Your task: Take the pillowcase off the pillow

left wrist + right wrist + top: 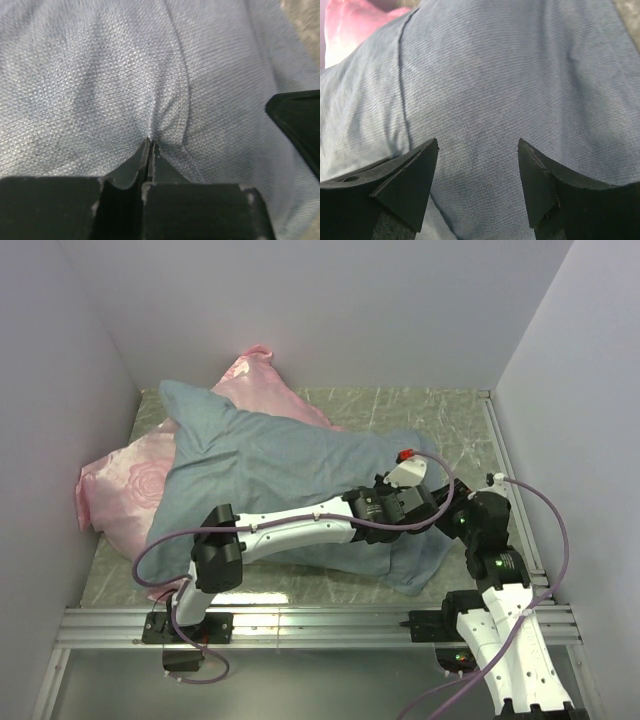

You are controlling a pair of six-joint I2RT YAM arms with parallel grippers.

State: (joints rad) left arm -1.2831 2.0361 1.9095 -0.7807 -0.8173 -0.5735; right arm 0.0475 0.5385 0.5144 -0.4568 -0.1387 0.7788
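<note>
**Left gripper [150,147] pinches the pillowcase [270,465]; right gripper [477,150] is spread over it**

The left gripper's 2 black fingers [162,167] are pressed together. Their tips bite a small fold of the pillowcase beside a stitched seam, and the cloth puckers into creases that meet at the tips. In the top view this grip sits near the case's right end, where the left arm reaches across the fabric from its base. The right gripper is just beside it with its 2 wedge-shaped fingers [412,177] held apart and nothing between them. It faces a smooth swell of the same cloth, and I cannot tell whether the tips touch it.

The pillowcase is a dull blue-grey woven fabric, matte, with a fine, even weave. It lies plump and rounded across the middle of the table [430,415], one pointed corner raised at the far left and its right end drooping toward the near edge. Whatever fills it is fully covered, so the pillow itself cannot be seen.

A shiny pink rose-patterned pillow [120,485] lies partly under the case's left side, against the left wall. Its satin corner also shows in the right wrist view. The tabletop is a marbled grey-green, closed in by plain white walls, and an aluminium rail [320,625] runs along the near edge. The left arm lies over the case's near side.
</note>
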